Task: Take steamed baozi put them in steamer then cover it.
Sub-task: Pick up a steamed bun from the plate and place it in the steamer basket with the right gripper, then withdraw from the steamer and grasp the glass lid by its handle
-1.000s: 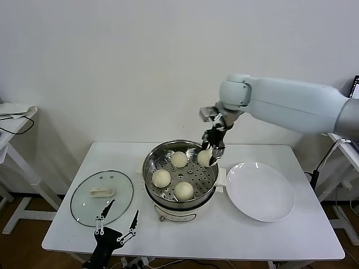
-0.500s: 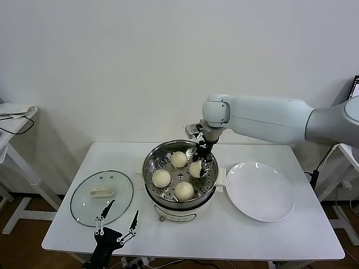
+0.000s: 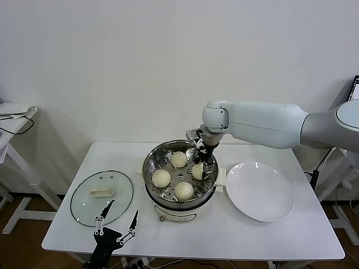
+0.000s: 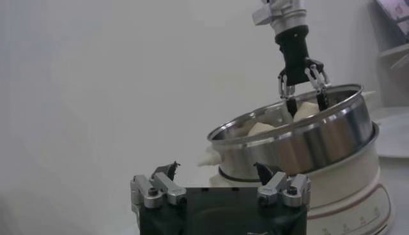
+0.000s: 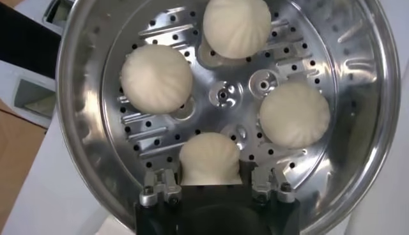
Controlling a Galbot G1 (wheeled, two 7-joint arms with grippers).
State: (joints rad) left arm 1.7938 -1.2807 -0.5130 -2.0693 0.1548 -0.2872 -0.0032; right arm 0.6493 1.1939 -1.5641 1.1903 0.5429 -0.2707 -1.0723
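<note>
all four steamed baozi [image 5: 211, 158] sit in the steamer [image 3: 150, 162]; right gripper [image 3: 202, 170] jaws grip the last; cover [image 3: 102, 197] waits on the worktop [image 3: 269, 235], left gripper [image 3: 117, 222] jaws open.

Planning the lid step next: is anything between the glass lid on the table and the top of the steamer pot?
Yes. The right gripper is down inside the round steel steamer pot, around the fourth pale bun. The clear glass lid lies flat left of the pot, with nothing on it.
</note>
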